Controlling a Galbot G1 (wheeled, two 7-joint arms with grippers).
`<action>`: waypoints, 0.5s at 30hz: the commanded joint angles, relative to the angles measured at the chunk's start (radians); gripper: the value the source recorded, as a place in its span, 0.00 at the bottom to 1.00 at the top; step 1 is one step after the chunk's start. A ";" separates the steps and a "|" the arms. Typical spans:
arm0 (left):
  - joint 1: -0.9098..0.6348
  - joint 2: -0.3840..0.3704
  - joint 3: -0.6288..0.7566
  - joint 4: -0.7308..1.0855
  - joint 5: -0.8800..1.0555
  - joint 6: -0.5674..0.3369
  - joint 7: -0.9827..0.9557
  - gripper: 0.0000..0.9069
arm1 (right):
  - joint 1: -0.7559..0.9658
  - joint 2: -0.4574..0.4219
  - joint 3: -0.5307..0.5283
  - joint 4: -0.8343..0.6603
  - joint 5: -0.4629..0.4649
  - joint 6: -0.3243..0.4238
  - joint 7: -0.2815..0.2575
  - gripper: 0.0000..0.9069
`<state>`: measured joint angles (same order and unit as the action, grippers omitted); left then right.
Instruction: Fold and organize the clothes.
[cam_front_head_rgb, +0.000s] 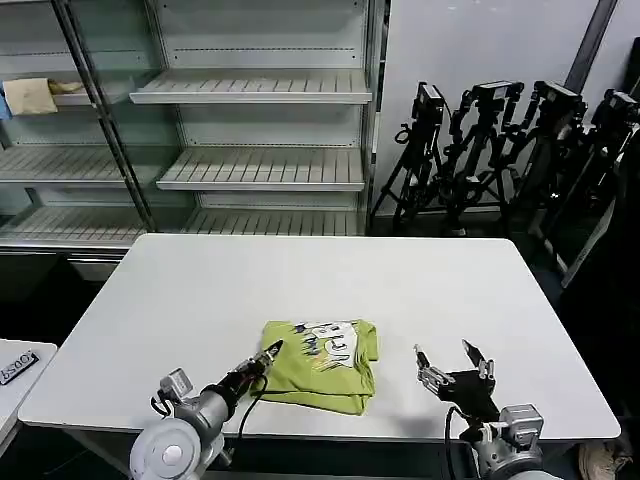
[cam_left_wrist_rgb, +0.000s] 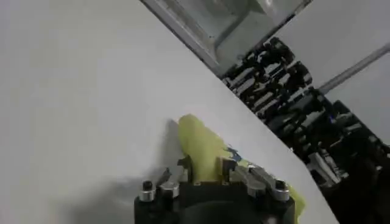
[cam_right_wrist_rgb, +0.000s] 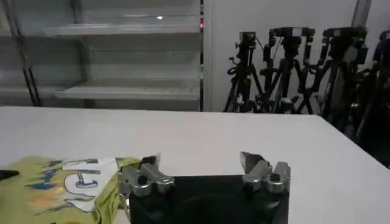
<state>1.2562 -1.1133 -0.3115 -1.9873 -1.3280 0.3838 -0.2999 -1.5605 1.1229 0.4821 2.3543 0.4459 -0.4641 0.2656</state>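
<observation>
My left gripper (cam_front_head_rgb: 272, 350) reaching in at near left edge of folded T-shirt (cam_front_head_rgb: 322, 362), fingers (cam_left_wrist_rgb: 183, 171) closing on yellow-green fabric there. My right gripper (cam_front_head_rgb: 452, 362) hovering over bare table (cam_front_head_rgb: 200, 290) just right of shirt, jaws standing apart, holding nothing. T-shirt lying in folded bundle near front of white table, printed graphic facing up. Farther back: metal shelving (cam_front_head_rgb: 260, 130) standing behind table, cluster of black tripods (cam_front_head_rgb: 510, 150) sitting at far right.
</observation>
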 joint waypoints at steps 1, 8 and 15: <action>0.002 -0.033 -0.024 -0.010 -0.125 -0.008 0.003 0.06 | -0.002 0.000 0.004 0.005 0.001 -0.001 0.001 1.00; 0.018 -0.073 -0.059 -0.026 -0.184 -0.020 0.008 0.06 | -0.006 0.001 0.011 0.010 0.001 -0.001 0.000 1.00; 0.045 -0.015 -0.197 -0.065 -0.156 -0.006 0.000 0.06 | -0.010 0.005 0.015 0.014 0.002 0.001 -0.001 1.00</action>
<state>1.2850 -1.1659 -0.3756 -2.0222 -1.4630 0.3677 -0.2983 -1.5701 1.1262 0.4954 2.3680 0.4465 -0.4650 0.2656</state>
